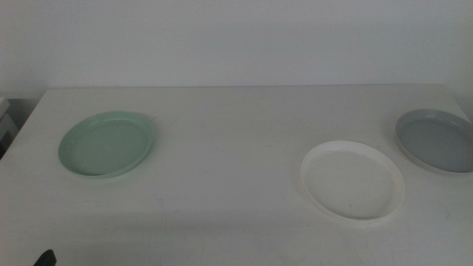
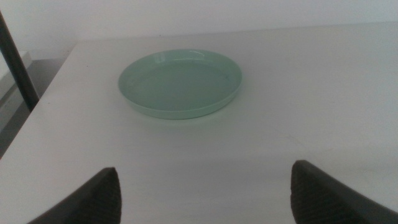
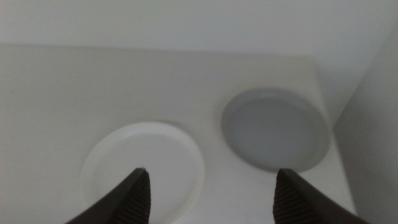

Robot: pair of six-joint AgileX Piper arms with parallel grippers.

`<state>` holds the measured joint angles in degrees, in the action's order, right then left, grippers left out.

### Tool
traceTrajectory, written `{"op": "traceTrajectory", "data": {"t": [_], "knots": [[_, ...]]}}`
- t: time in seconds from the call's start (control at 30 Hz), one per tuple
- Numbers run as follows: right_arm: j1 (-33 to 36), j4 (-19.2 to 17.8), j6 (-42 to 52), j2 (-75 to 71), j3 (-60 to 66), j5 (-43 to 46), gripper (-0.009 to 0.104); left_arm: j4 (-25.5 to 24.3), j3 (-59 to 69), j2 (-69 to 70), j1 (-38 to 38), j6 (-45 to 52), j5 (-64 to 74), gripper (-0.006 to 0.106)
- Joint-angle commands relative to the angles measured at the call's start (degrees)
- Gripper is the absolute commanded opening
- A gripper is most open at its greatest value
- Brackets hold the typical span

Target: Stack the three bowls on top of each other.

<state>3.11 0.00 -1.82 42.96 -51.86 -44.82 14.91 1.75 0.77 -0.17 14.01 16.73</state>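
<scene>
Left gripper (image 2: 205,193): my jaws stand wide apart with nothing between them, held back at the near edge of the table (image 1: 222,148); only a dark tip shows at the bottom of the middle view.
Right gripper (image 3: 208,196): only part open and also empty, out of the middle view, looking down over the right end of the table.
White bowl (image 1: 352,180): nearest dish to me, on the right half, upright and bare; in my right wrist view it lies just past the jaws, partly under one of them.
Grey bowl (image 1: 436,140): a little farther back, at the right edge, close beside the white bowl without touching it.
Mint green bowl (image 1: 106,143): far left, well apart from the other two, straight ahead of my left jaws and centred between them.
Long axis: none, as all three are round, so I can take a rim from any side.
Deciding relation: I judge the right arm is nearer the white and grey pair, the left arm nearer the green one.
Progress: nothing is stacked yet.
</scene>
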Motion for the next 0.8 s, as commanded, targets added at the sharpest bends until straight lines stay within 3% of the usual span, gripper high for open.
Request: {"op": "traceTrajectory", "data": {"t": [0.0,0.27,0.77], "knots": [[0.03,1.54,0.49,5.2,-6.96,-1.26,0.05,0.77,-0.29,0.65,-0.11,-0.38,-4.11,0.105],[0.03,6.09,0.49,22.69,-16.04,-9.3,0.05,0.77,-0.29,0.65,-0.11,-0.38,-4.11,0.105],[0.03,7.38,0.48,45.87,-17.63,-8.66,0.05,0.77,-0.29,0.65,-0.11,-0.38,-4.11,0.105]]}}
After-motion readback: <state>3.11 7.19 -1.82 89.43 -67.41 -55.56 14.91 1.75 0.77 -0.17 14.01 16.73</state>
